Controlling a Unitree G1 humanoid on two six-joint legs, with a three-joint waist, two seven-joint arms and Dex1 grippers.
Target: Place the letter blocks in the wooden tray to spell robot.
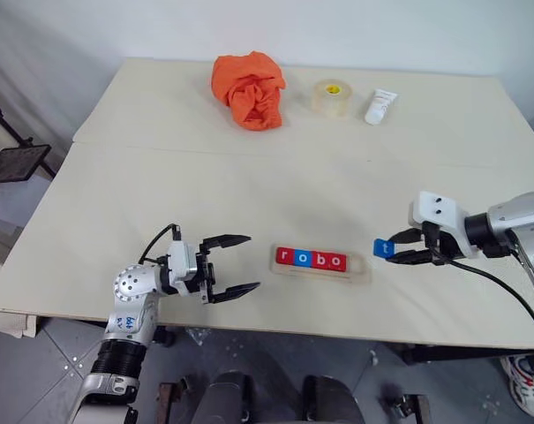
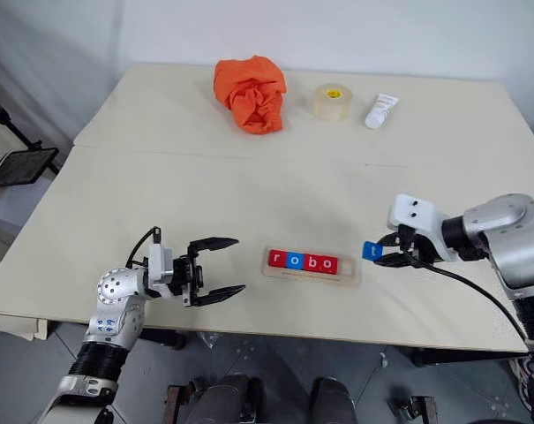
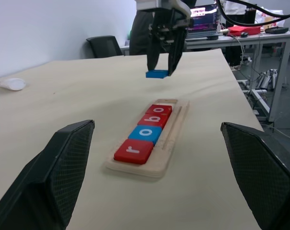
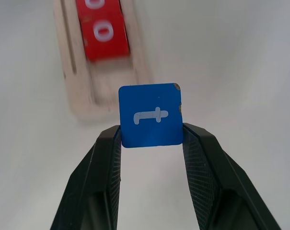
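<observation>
My right gripper (image 1: 406,246) pinches the blue t block (image 4: 150,115) in the air just beyond the empty right end of the wooden tray (image 1: 320,272), which holds r, o, b, o (image 1: 311,259), while my left gripper (image 1: 233,266) hangs spread wide off the tray's left end.

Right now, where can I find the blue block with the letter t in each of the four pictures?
Left eye view: blue t block, held by the right gripper, just right of the wooden tray.
Right eye view, again right of the tray's bare end.
Left wrist view, above the table, beyond the tray's far end.
Right wrist view, centre, between the fingers.
Shared landmark: the tray's bare end, next to the last red o.
</observation>
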